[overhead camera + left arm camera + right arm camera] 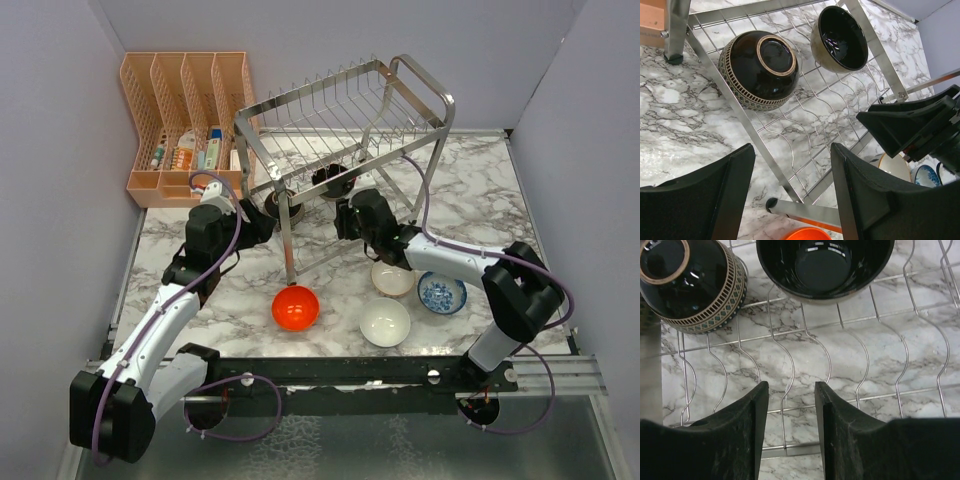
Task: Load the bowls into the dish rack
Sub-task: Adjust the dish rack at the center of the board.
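Counting four bowls loose on the table (240, 300), nearest first: white bowl (385, 322), red bowl (295, 307), blue-patterned bowl (441, 293), beige bowl (392, 278). All upright, clear of both arms, not yet loaded. Reading left gripper (792, 165) with jaws wide apart, nothing between them, poised just short of the lower tier of the dish rack (340, 110); probably parked there to keep out of the other arm's way. Reading right gripper (790, 390) with jaws partly apart, likewise empty, hanging low over the wavy wires of that tier, aimed at the bare stretch in front of the loaded pair. Further in, finding two dark bowls on that tier: patterned dark bowl (760, 70) tipped with foot ring toward the arms, glossy dark bowl (840, 37) on edge with mouth facing them. Propped on the wires that way presumably to drain and save room. Judging four of six left. Ignoring peach organiser (185, 90) at far left.
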### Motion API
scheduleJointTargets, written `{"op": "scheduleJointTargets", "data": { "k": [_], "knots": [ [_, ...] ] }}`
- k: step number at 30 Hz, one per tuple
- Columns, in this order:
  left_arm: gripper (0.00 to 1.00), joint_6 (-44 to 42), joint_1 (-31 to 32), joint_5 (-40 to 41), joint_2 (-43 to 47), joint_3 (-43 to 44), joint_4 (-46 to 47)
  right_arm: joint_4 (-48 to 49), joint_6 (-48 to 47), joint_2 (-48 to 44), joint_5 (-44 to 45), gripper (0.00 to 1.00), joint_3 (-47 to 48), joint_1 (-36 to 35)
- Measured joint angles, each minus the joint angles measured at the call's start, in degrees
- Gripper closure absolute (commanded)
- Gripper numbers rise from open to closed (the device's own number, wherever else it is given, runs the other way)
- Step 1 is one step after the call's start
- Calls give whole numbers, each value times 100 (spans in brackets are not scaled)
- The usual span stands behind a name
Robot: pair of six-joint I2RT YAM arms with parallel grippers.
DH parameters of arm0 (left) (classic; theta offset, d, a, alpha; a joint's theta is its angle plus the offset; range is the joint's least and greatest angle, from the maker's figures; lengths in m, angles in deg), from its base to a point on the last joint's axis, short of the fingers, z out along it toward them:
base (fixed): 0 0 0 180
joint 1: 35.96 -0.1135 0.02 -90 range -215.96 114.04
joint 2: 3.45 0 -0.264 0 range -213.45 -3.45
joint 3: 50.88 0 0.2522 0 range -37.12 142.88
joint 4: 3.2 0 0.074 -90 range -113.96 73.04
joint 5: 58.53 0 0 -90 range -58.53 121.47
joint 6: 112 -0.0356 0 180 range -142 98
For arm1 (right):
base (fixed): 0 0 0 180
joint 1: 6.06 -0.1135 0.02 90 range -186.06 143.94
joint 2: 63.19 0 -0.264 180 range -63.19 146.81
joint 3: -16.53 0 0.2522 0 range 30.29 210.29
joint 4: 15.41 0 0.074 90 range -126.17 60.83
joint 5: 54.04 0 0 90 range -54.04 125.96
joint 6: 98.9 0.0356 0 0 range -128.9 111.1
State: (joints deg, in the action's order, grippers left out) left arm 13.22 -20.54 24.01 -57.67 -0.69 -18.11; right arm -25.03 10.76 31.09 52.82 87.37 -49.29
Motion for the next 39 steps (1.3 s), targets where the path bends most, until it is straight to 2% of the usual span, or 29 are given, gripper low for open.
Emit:
{"op": "scheduleJointTargets", "data": {
  "k": [7,15,21,32,39],
  "knots": [
    [36,-2,-4,2,0,-2,26,603,-682,107,-540,59,107,269],
    [36,-4,-4,2,0,-52,57,931,-669,245,-721,58,243,516],
    [36,-15,-4,2,0,-55,59,1410,-1054,503,-955,58,431,586],
    [36,-24,-4,2,-15,-55,59,693,-229,1047,-385,57,1366,975],
    [37,-28,-4,2,-33,-55,57,415,404,1137,-367,57,1460,1027]
  ]
}}
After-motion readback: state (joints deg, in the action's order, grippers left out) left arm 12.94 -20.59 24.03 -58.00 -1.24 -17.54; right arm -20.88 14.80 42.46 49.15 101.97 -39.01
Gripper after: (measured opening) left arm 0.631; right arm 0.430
